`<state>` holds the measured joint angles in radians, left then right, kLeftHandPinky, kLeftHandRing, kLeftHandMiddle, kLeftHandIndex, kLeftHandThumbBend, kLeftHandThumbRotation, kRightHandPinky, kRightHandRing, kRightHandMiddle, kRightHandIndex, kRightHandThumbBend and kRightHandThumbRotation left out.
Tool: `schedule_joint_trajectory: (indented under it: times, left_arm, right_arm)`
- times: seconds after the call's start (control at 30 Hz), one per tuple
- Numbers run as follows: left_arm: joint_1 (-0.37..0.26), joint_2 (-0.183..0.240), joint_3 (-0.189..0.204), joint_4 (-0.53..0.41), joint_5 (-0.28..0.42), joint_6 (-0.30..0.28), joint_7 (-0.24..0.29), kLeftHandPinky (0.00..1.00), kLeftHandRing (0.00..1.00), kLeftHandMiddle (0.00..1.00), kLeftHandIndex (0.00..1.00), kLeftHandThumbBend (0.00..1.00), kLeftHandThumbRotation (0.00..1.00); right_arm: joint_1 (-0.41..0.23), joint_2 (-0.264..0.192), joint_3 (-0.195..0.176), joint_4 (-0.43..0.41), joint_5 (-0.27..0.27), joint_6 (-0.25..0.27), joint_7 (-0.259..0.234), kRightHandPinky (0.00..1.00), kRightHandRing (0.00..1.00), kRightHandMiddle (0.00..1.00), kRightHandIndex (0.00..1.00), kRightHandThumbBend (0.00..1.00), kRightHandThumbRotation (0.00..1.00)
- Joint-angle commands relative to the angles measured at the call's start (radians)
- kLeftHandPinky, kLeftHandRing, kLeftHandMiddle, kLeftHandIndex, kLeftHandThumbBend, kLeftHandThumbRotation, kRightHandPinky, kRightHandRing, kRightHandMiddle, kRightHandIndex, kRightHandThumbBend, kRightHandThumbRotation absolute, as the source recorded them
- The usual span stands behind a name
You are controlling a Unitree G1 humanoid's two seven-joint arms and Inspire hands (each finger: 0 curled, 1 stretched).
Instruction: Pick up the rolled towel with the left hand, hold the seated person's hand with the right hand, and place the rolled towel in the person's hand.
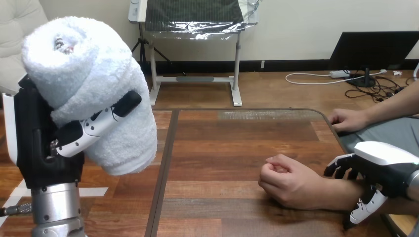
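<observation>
Two robot hands, head view. Left hand (42,140) is raised over the wooden table's (222,148) left edge, fingers and thumb wrapped round the rolled towel (94,84), which is white and held tilted, clear of the tabletop. Right hand (383,160) is at the right edge near the front, fingers over and thumb under the person's wrist (341,191), clasping it. The person's hand (286,180) rests loosely fisted on the table. The person's other hand (348,120) lies at the far right corner.
</observation>
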<state>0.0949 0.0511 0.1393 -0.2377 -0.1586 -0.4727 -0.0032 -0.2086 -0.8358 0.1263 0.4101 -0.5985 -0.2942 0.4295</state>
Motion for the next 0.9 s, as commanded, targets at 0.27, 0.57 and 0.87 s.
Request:
schedule_joint_trajectory:
  times: [0.27, 0.57, 0.87]
  left_arm:
    - [-0.051, -0.009, 0.003, -0.04, -0.018, -0.004, 0.001, 0.17, 0.24, 0.32, 0.36, 0.45, 0.0]
    - [-0.055, -0.005, 0.003, -0.042, -0.037, -0.004, -0.006, 0.17, 0.24, 0.32, 0.36, 0.44, 0.0]
    - [-0.057, -0.001, 0.007, -0.044, -0.056, 0.0, -0.011, 0.17, 0.23, 0.32, 0.36, 0.44, 0.0]
  right_arm:
    - [0.003, 0.006, 0.049, 0.029, -0.012, 0.036, 0.006, 0.52, 0.71, 0.77, 0.79, 0.9, 0.18]
    - [0.011, 0.004, 0.067, 0.036, -0.025, 0.016, -0.019, 0.53, 0.72, 0.77, 0.77, 0.88, 0.16]
    - [0.021, 0.013, 0.082, 0.051, -0.047, 0.002, -0.065, 0.53, 0.71, 0.75, 0.75, 0.88, 0.14]
